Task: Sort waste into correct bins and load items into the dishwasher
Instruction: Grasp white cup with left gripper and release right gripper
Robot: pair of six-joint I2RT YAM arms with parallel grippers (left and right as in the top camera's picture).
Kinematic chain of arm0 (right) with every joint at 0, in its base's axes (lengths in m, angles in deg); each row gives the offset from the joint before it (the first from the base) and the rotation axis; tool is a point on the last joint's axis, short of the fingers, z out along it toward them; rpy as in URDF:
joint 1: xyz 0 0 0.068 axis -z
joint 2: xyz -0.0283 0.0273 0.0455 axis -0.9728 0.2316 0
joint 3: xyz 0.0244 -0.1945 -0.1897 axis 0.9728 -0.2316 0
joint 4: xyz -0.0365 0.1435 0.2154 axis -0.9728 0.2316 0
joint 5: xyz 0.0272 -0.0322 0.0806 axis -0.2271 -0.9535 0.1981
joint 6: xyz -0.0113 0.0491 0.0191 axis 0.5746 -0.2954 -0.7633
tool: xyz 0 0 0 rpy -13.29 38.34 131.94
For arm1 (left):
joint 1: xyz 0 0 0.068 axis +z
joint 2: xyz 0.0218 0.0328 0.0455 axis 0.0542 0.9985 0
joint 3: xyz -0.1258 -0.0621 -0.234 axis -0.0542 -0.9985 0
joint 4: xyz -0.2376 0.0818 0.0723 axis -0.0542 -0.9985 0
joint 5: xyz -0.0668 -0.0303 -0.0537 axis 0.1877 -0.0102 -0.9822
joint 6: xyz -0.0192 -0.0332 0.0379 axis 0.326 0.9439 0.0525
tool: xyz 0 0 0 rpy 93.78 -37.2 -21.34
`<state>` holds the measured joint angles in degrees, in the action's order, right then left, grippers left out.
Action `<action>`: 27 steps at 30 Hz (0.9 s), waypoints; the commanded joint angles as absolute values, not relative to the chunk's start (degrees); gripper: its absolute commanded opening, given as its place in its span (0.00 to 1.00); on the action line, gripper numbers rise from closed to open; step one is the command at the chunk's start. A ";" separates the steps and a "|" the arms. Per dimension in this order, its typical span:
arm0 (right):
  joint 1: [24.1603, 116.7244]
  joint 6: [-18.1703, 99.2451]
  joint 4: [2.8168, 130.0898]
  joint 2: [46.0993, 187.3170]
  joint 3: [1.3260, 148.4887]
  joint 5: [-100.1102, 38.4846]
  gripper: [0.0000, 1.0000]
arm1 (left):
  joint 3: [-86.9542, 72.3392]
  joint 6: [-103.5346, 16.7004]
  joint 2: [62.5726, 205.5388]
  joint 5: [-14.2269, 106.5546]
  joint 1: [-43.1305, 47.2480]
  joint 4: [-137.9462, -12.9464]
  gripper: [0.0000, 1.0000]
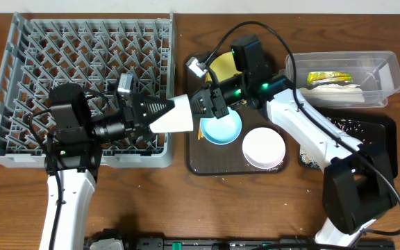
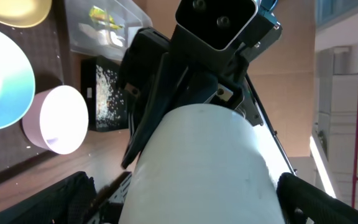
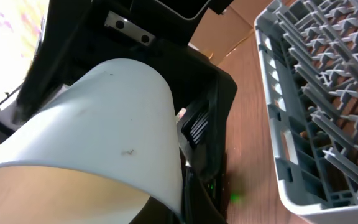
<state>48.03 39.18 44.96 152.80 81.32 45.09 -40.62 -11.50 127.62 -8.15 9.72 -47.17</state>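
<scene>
Pale cup [image 1: 176, 117] hangs between dish rack [image 1: 19, 83] and brown tray [image 1: 200, 165]. Right gripper [image 1: 203, 104] is clamped on its rim. Left gripper [image 1: 160, 115] jaws stand wide apart around its base.

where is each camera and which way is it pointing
overhead: above the table, looking straight down; both arms show, left gripper and right gripper both at the pale cup.
left wrist: on the left arm, facing the cup, right gripper and white bowl; own fingers at bottom corners.
right wrist: on the right arm, facing the cup and grey rack; dark fingers, unclear whose.
shared: all three see the cup.
</scene>
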 commanded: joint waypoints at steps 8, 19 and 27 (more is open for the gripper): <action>47.63 41.41 44.59 157.61 81.43 46.94 0.01 | -40.07 -11.84 127.66 -11.78 9.96 -46.89 0.93; 48.12 37.96 39.67 157.61 81.43 48.08 0.01 | -40.07 -11.89 127.66 -12.83 9.94 -46.87 0.75; 48.14 37.72 39.60 157.61 81.43 47.99 0.01 | -40.07 -12.09 127.66 -13.31 9.94 -46.87 0.66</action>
